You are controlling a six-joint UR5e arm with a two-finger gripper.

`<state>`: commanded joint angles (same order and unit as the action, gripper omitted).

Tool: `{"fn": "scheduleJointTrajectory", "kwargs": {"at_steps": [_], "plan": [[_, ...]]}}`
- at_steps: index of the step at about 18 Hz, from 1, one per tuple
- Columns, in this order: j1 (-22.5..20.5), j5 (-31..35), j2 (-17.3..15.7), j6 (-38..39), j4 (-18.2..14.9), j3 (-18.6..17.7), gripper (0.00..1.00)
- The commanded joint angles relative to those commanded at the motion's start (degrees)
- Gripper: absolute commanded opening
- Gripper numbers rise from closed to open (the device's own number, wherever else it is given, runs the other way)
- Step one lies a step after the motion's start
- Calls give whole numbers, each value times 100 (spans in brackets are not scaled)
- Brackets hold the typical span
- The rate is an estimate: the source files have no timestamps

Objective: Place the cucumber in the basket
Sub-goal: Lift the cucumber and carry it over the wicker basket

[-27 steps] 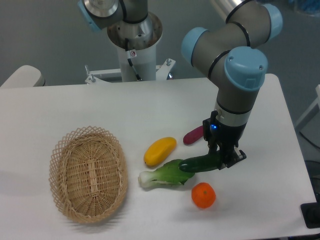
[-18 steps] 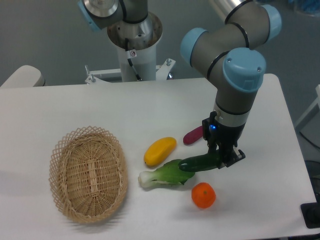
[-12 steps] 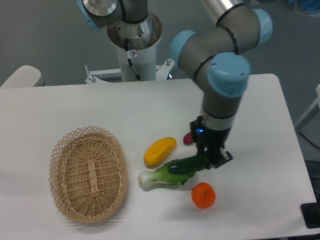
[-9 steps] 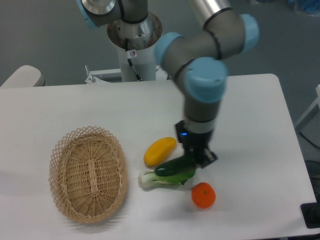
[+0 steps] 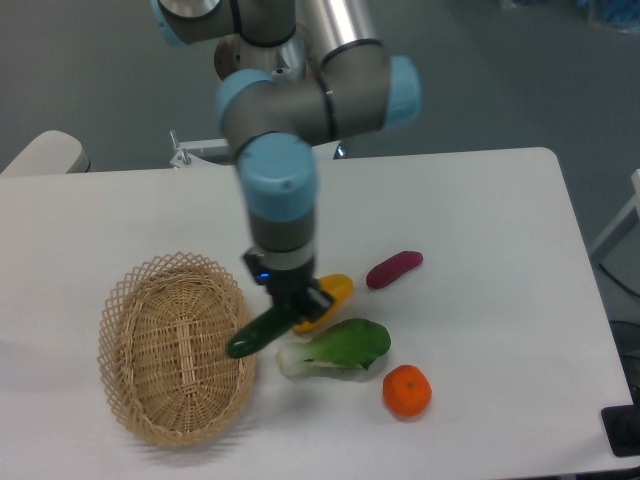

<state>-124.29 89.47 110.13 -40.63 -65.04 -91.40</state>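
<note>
1. I see the white tabletop [image 5: 480, 220] carrying everything, with the arm [image 5: 300, 110] reaching down over its middle.
2. Basket [image 5: 135, 300] sits at the left, oval wicker, lattice rim, lying flat.
3. My gripper [image 5: 290, 312] points down just right of the basket's right rim; the jaws are clamped on the upper end of the cucumber.
4. Bok choy [image 5: 338, 350] lies on the tabletop just right of and below the gripper, pale stem end toward the left.
5. Cucumber [image 5: 255, 335] is dark green and tilted, held off the tabletop, its lower end over the basket's right rim, its upper end in the jaws.
6. Yellow fruit [image 5: 328, 300] lies right behind the gripper and is partly hidden by it; I cannot tell whether it touches the bok choy.
7. Purple vegetable [image 5: 394, 269] lies right of the yellow fruit, apart from it.
8. Orange fruit [image 5: 407, 391] sits near the front, just right of the bok choy's leafy end.
</note>
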Motion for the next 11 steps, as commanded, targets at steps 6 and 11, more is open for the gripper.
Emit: {"fn": "scheduleJointTrajectory", "kwargs": {"at_steps": [6, 11], "plan": [[607, 9, 333, 1249, 351, -141, 31], [1003, 439, 659, 1515, 527, -132, 33]]}}
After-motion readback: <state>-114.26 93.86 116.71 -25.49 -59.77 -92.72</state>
